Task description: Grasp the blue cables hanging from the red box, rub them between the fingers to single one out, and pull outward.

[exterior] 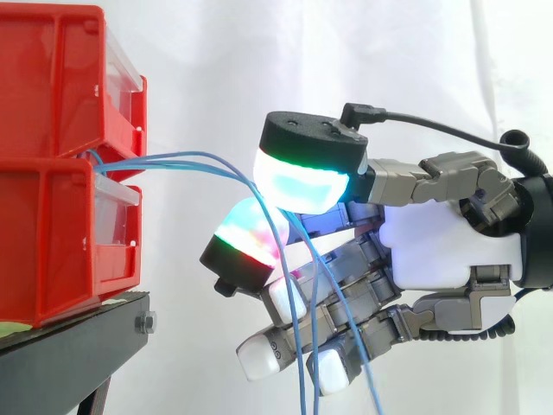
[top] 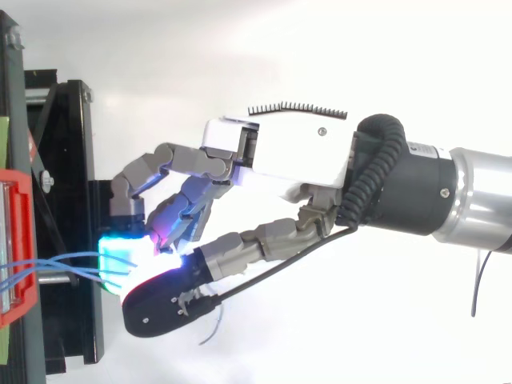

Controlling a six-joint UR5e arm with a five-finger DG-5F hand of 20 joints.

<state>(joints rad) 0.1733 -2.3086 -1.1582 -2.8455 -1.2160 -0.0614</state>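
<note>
**Hand pinched on the blue cables, out in front of the red bins**

From my side view I have two red bins stacked at the left on the black stand (exterior: pixel 69 346), the upper red bin (exterior: pixel 52 78) sitting on the lower red bin (exterior: pixel 52 242). Each has a clear front panel (exterior: pixel 121 82); I cannot make out anything lying inside either bin. The blue cables (exterior: pixel 186 156) come out at the top of the lower bin's front, right under the upper one, and arc across open air to the hand (exterior: pixel 441 251).

The hand comes in from the right with its fingers pointing at the bins. Its big thumb pad (exterior: pixel 302 186), glowing white and cyan with a green edge, sits above a finger pad (exterior: pixel 246 242) glowing green, red and magenta. The cables pass between these two, and they appear to be clamped there, though the exact contact is hard for me to see. Past the pinch the strands hang loose over the lower fingers, whose pads glow white.

In the top view the cables (top: pixel 56 264) run from the bin (top: pixel 16 248) straight into the glowing pads of the hand (top: pixel 280 156)
</note>
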